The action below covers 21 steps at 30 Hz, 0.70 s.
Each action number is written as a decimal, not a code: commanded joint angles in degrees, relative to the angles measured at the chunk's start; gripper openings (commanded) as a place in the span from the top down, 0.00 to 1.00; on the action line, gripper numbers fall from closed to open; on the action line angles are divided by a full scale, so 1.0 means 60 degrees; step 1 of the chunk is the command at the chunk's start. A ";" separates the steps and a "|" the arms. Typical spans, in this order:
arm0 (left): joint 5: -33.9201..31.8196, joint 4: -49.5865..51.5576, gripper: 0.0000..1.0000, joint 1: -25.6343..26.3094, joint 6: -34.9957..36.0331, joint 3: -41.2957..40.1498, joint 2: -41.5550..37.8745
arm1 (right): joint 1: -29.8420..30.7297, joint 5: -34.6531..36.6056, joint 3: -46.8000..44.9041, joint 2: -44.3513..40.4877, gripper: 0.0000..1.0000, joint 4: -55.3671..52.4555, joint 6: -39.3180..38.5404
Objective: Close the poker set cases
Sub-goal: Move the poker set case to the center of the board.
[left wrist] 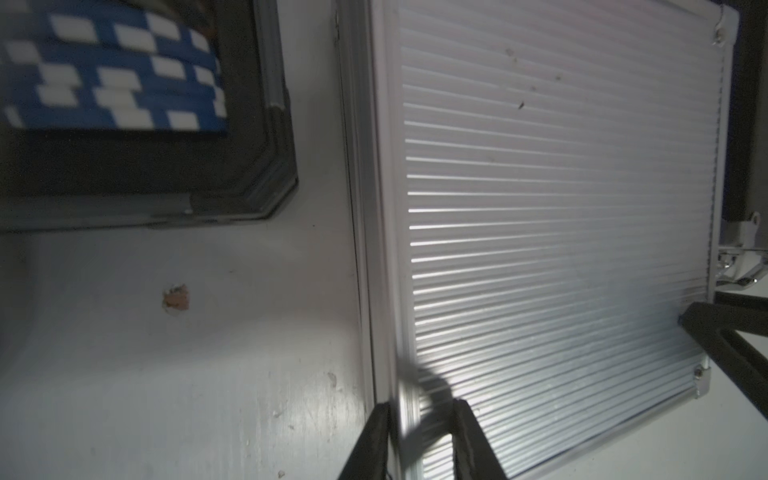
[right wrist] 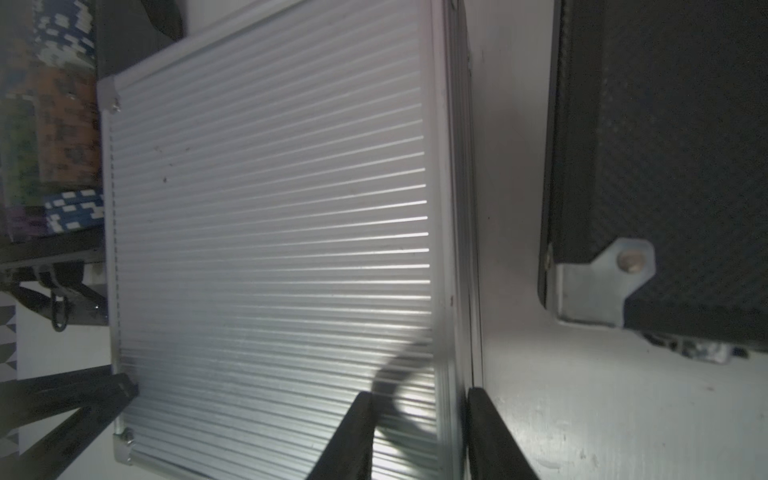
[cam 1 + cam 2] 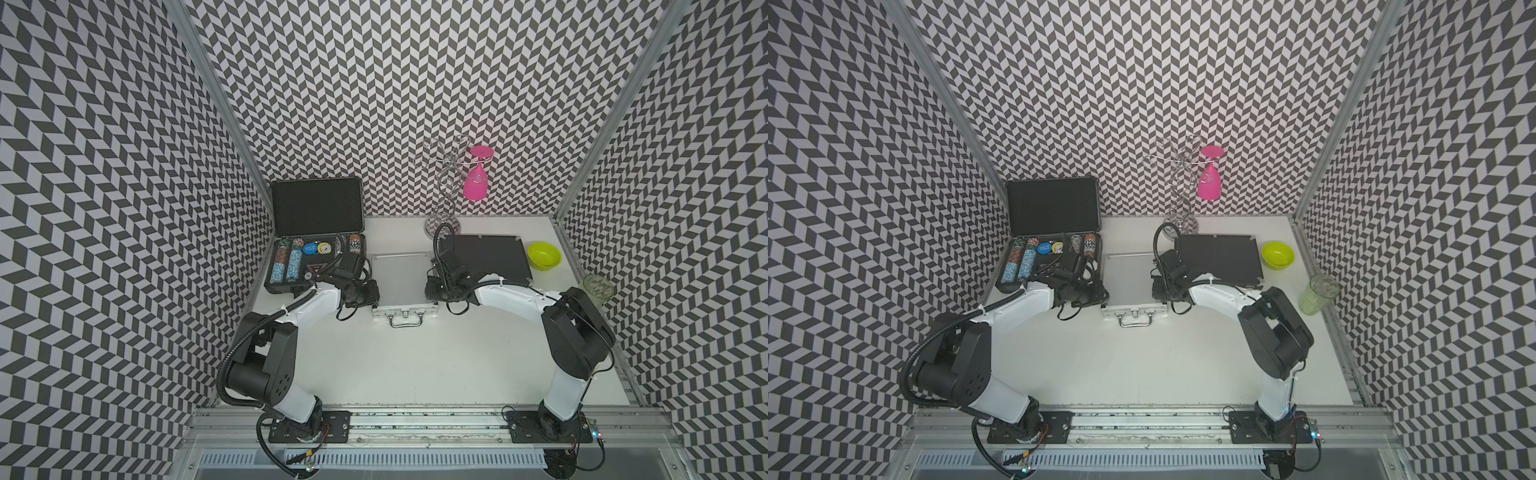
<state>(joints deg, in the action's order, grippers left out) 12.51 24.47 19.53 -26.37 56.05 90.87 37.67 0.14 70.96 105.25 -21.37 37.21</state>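
- white table (image 3: 415,365); we see the silver case (image 3: 401,282) shut near its far edge.
- left gripper (image 1: 422,409) narrow, astride the case's left rim.
- right gripper (image 2: 419,395) narrow, astride the right rim.

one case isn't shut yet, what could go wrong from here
The left gripper and right gripper straddle side edges of the silver case; uneven pressure could skid it into the open black case beside it. The left arm overhangs that case's chips; swinging to its upright lid might scatter them.
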 commanded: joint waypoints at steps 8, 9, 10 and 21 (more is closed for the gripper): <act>0.0376 -0.0592 0.73 0.0513 -0.0285 0.1393 0.2016 | -0.0147 -0.0584 0.1003 0.1528 0.63 0.0415 -0.0495; 0.0363 -0.0580 0.73 0.0523 -0.0278 0.1547 0.2172 | -0.0178 -0.0570 0.1118 0.1607 0.63 0.0379 -0.0527; 0.0348 -0.0557 0.73 0.0516 -0.0268 0.1701 0.2336 | -0.0220 -0.0546 0.1255 0.1717 0.63 0.0341 -0.0559; 0.0078 -0.0296 0.73 0.0480 -0.0092 0.3157 0.3791 | -0.0568 -0.0558 0.2426 0.2747 0.62 0.0217 -0.0660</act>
<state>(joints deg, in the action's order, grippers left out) 7.79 23.53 19.44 -27.51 75.13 107.59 32.05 4.03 85.17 116.53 -20.75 34.44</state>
